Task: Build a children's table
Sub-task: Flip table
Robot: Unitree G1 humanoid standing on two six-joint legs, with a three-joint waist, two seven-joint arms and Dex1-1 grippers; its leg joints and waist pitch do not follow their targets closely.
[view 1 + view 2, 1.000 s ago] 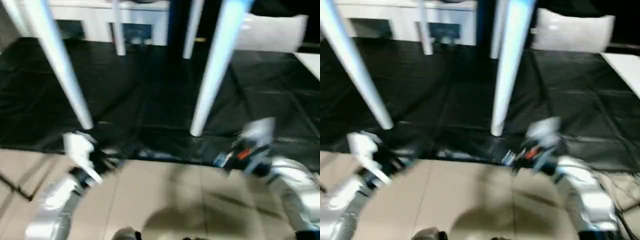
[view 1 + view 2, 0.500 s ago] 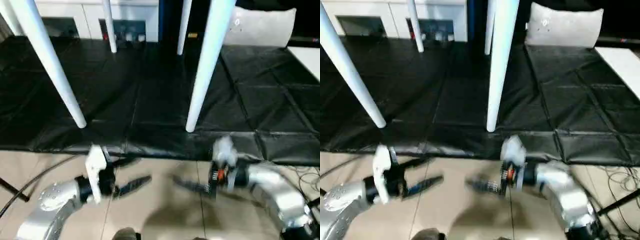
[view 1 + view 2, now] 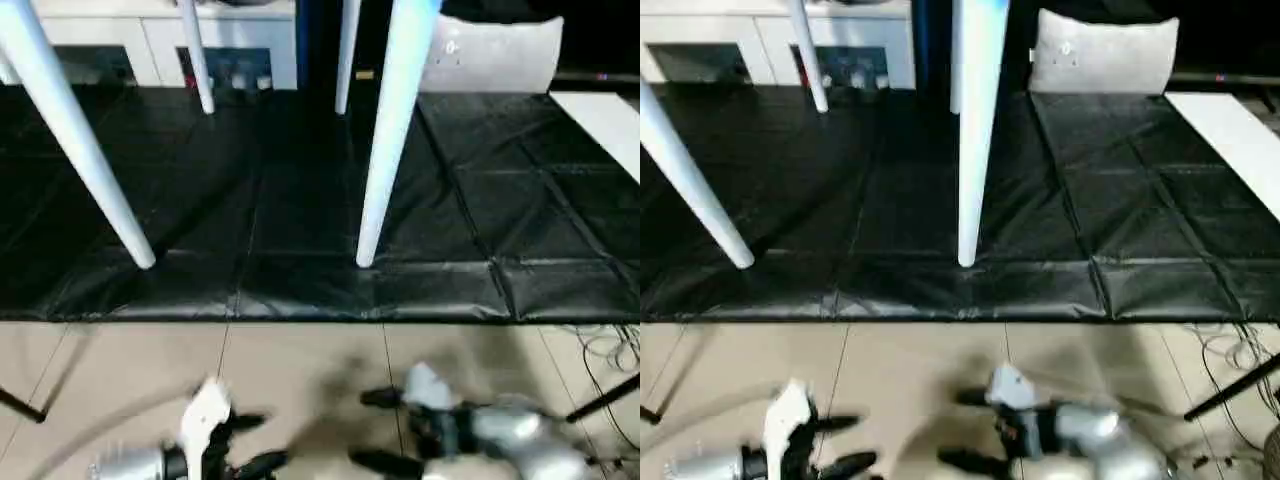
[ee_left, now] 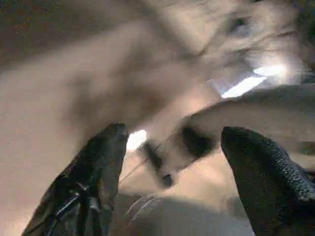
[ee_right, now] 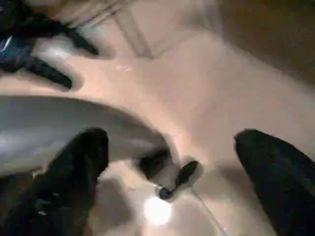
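- Four white legs of the children's table (image 3: 385, 130) stand on the black mat (image 3: 300, 220), rising out of view.
- Behind the mat: a white cabinet (image 3: 150, 45) and a grey pillow (image 3: 490, 55).
- Left hand (image 3: 245, 445) and right hand (image 3: 375, 430) hang empty, fingers spread wide, over the tile floor (image 3: 300, 370) before the mat.

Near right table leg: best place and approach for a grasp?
Grip the near right leg on its lower shaft, just above the foot, where the taper is thinnest. Come from the robot's side, fingers either side of the round shaft. The right end effector, open, hangs low over the tiles.
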